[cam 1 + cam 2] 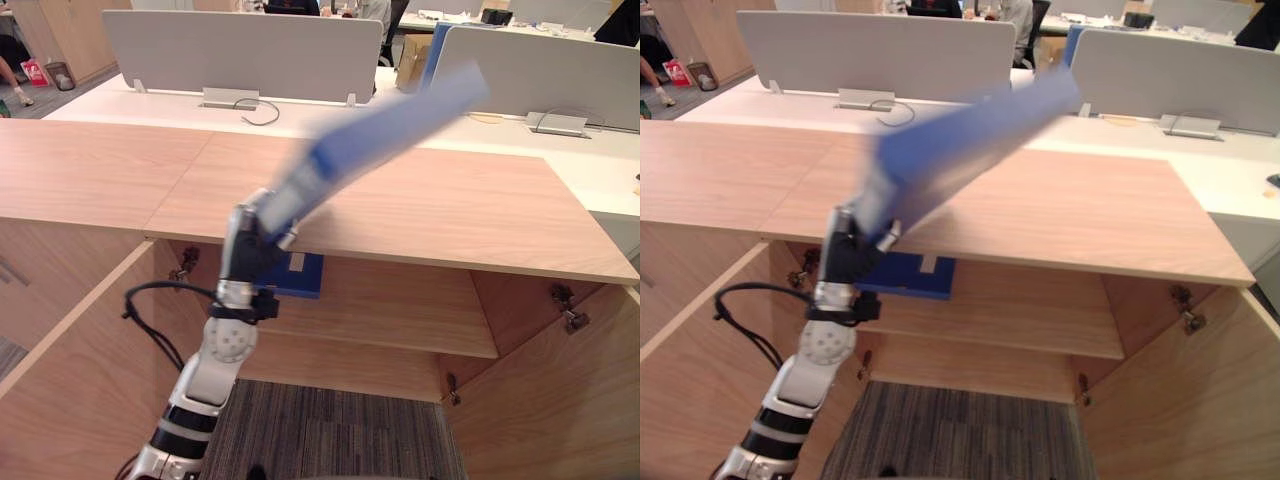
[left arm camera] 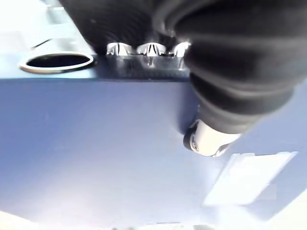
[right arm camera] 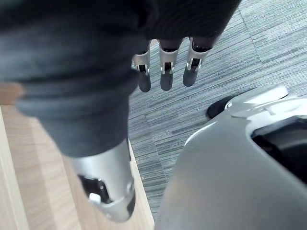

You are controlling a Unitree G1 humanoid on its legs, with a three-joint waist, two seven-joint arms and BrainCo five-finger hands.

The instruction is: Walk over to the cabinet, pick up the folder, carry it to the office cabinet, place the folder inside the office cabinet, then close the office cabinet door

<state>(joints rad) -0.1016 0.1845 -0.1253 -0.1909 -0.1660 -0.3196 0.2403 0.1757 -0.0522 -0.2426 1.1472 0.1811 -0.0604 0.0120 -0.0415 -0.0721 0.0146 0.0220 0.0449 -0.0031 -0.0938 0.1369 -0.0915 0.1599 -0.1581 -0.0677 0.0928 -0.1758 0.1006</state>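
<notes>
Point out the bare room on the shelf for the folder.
Bare: the shelf from the blue item rightwards to its right end. Crowded: the shelf's left end, where the blue item lies and the left hand, shut on the folder, stands in front. The right hand hangs open over the carpet.

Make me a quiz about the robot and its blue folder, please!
1. True or false: the doors of the cabinet are shut.
2. Which hand grips the blue folder above the cabinet top? A. left B. right C. neither
3. Fill in: the right hand, fingers straight, hangs over the grey ____.
Key: 1 false, both doors stand open. 2 A, the left hand is curled round it. 3 carpet.
</notes>
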